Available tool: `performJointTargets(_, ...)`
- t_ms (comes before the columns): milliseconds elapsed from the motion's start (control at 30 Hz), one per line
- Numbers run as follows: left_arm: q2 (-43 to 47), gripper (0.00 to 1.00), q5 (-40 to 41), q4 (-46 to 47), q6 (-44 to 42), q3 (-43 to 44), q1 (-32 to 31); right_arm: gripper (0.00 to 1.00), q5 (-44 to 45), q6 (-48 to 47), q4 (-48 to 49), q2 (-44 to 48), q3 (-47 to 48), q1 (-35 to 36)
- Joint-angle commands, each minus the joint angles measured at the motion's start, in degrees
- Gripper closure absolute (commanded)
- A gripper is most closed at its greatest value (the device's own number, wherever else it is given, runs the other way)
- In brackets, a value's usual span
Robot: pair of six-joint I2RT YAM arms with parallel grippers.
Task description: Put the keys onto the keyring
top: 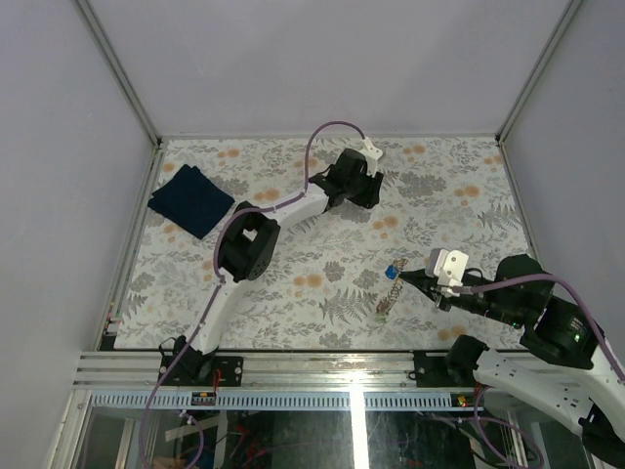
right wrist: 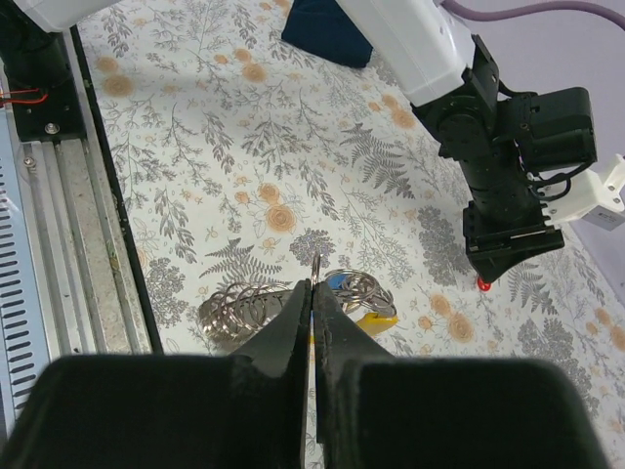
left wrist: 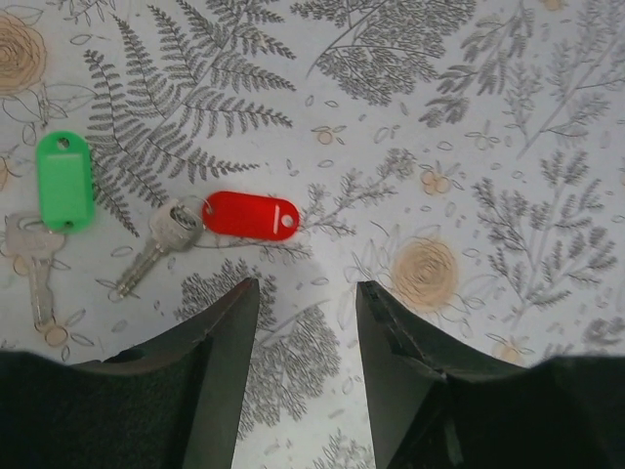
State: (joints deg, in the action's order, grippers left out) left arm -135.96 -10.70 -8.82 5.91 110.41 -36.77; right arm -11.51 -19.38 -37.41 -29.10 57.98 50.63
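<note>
left pincer (left wrist: 306,285) apart, red-tagged key (left wrist: 252,215) ahead | right pincer (right wrist: 314,285) pinching keyring (right wrist: 356,285) near table edge (top: 293,342)

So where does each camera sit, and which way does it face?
Top external: above and behind the arms, looking down on the floral-print table; both arms show.
Left wrist: on the left arm, facing down at a red-tagged key and a green-tagged key; its open left gripper shows below.
Right wrist: on the right arm, looking across the table past its shut right gripper at the silvery metal keyring.
Shared: top and right wrist both show the dark blue folded cloth.
</note>
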Motion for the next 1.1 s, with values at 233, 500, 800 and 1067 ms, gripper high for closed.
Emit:
performJointTargets(233,-6.8,0.55,-0.6,-2.9,-5.4,10.9,2.8,1.00,0.1,2.7,5.1,-1.2,-0.4,0.3)
performJointTargets(500,-8.4,0.57,-3.7,-2.9,-6.2,12.5,3.8,1.00,-1.0,3.4,5.9,-1.8,-1.5,0.2)
performJointTargets(800,-12.5,0.58,-6.5,-3.0,-6.1,17.4,4.5,1.00,-1.5,3.6,6.4,-2.0,-2.1,0.3)
performJointTargets(1067,-13.8,0.59,-7.0,-1.7,-5.8,19.5,5.0,1.00,-1.8,3.9,6.9,-1.9,-2.9,0.2)
